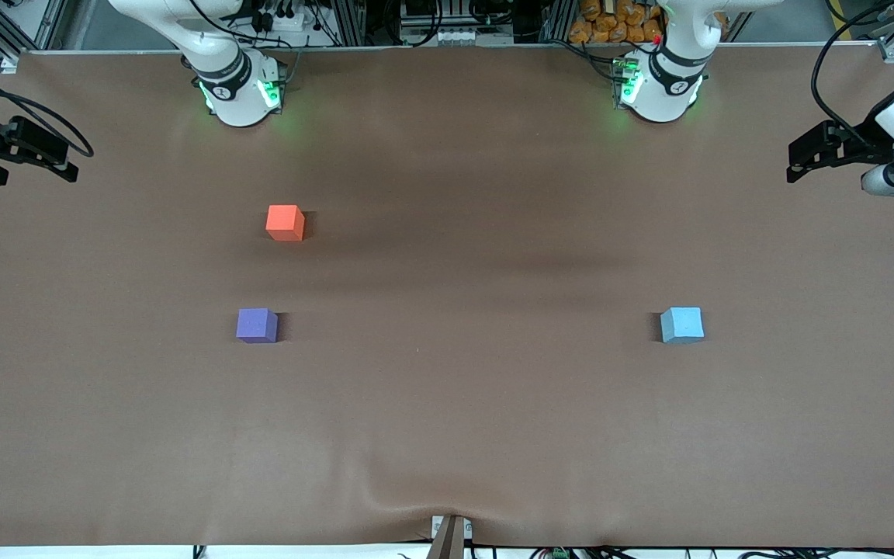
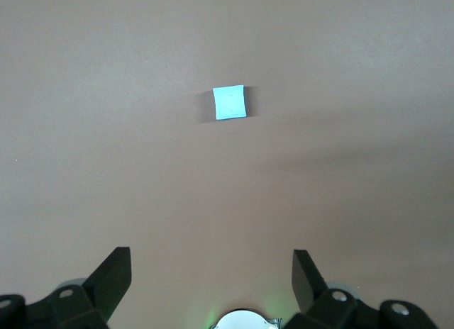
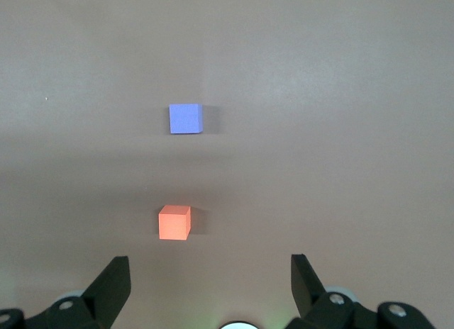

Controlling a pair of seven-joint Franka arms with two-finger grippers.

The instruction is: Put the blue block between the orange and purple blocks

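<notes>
Front view: nothing done yet. Small light sky-blue matte cube [image 1: 682, 324] sits ungrasped, well apart from left gripper [image 2: 211, 272] fingers, spread wide, empty. Right gripper [image 3: 210, 272] likewise wide, empty, well apart from bright orange-red cube [image 3: 174, 222] and violet-purple cube [image 3: 185, 118]; gap between them unfilled on brown tabletop [image 1: 447, 404].

Your left arm rises from base at top of front view, swings out past table's edge at its own end; left gripper [image 1: 796, 161] hangs high there, fingers [image 2: 113, 272] spread wide, nothing between them. Your right arm mirrors it at its own end of table; right gripper [image 1: 67, 167] held high at edge, fingers [image 3: 113, 278] apart, empty. Both arms wait; green lights glow at both bases.
</notes>
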